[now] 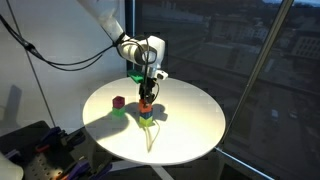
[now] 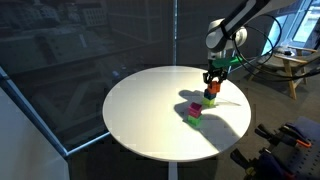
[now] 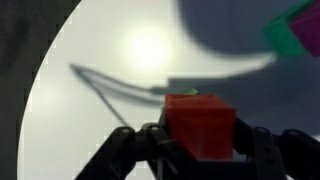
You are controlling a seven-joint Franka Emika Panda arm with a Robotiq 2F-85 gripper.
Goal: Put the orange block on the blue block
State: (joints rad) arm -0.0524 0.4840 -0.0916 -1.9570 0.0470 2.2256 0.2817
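Wrist view: tool [image 3: 198, 138] is shut on the orange block [image 3: 198, 118], fingers on opposite flat sides, held over the white worktop [image 3: 60, 100]. I judge it light, rigid and smooth-faced, so a centred side pinch suits. I cannot make out the blue block in this view. Magenta cube [image 3: 306, 38] sits far right.

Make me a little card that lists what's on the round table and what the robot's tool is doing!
table: round, white
tool: closed on the orange block
orange block: between the tool's fingers, low over the table
magenta cube: sitting on the green cube, off to the side
blue block: under the orange block
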